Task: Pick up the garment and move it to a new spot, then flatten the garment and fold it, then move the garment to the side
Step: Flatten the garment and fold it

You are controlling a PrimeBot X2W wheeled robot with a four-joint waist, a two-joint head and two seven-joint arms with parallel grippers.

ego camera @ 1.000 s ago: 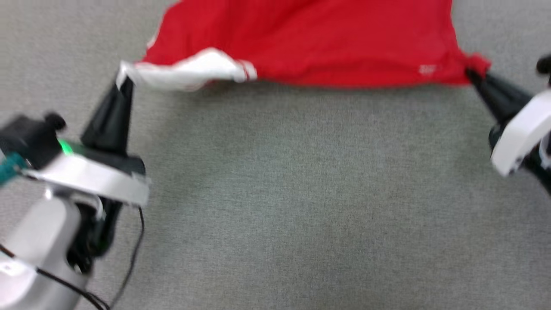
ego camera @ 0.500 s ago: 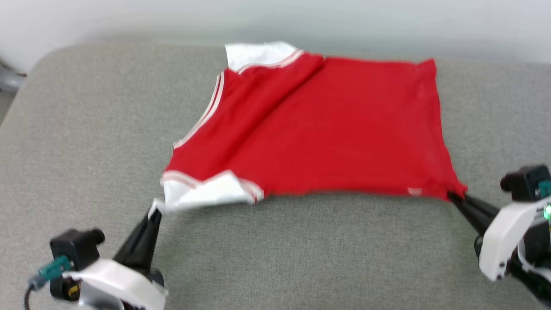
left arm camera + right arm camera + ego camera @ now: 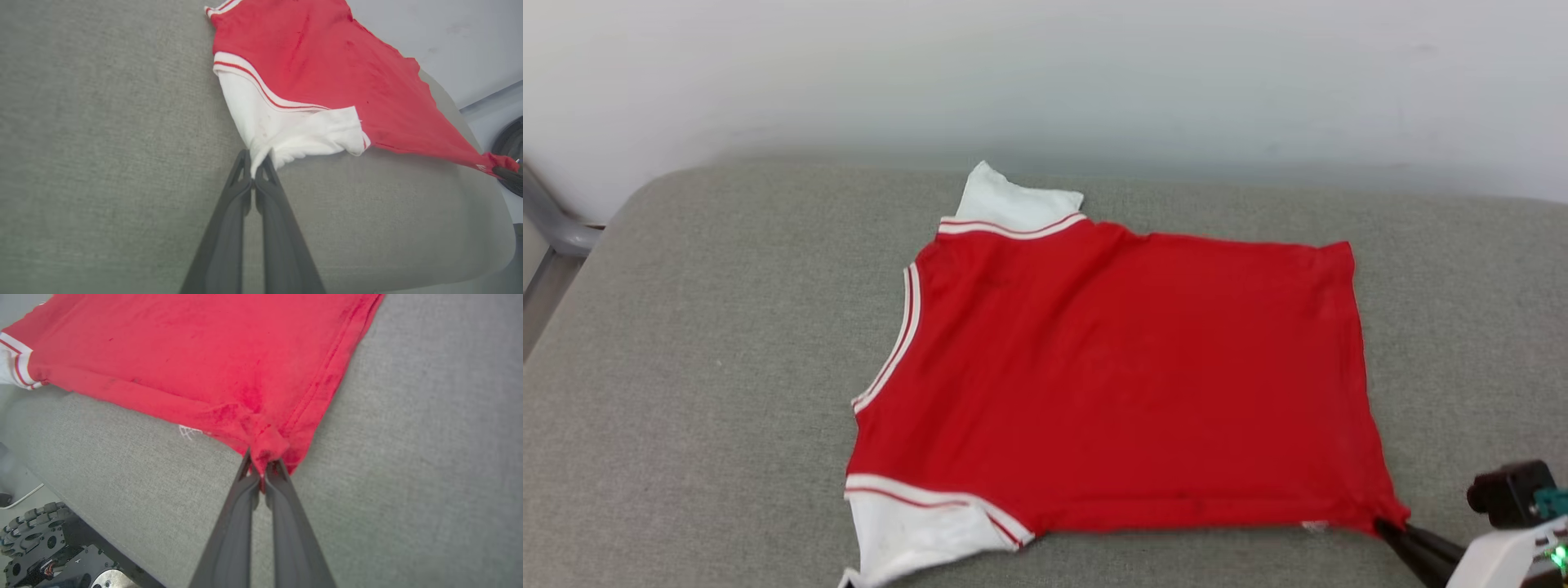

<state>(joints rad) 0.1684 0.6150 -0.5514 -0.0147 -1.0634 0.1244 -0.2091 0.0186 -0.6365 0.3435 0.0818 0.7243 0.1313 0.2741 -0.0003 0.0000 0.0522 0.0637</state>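
- Grey padded surface (image 3: pixel 686 367) in front of a pale wall (image 3: pixel 1045 73), with the garment (image 3: pixel 1127 367) spread out on it, plain red side up, neckline toward the robot's left
- Closest in, the left gripper (image 3: pixel 255 169) has its jaws pinched right together on the tip of the near white sleeve (image 3: pixel 286 130), and the fabric is bunched up at the pinch
- The right gripper (image 3: pixel 261 465) is clamped just as tight on the near hem corner (image 3: pixel 269 447), which is scrunched into a little knot
- Looks to me like the flattening bit, so I'd pull evenly on both sides and stay low to the surface, otherwise the near edge (image 3: pixel 1176 510) goes skew
- I'd only let go once that edge sits flat, and the crumpled sleeve probably wants its own smoothing after
- Middle of the body looks pretty smooth, just faint ripples
- Far side, the other sleeve (image 3: pixel 1013 200) pokes toward the wall and lies flat enough, so go easy on the tug or the whole thing slides
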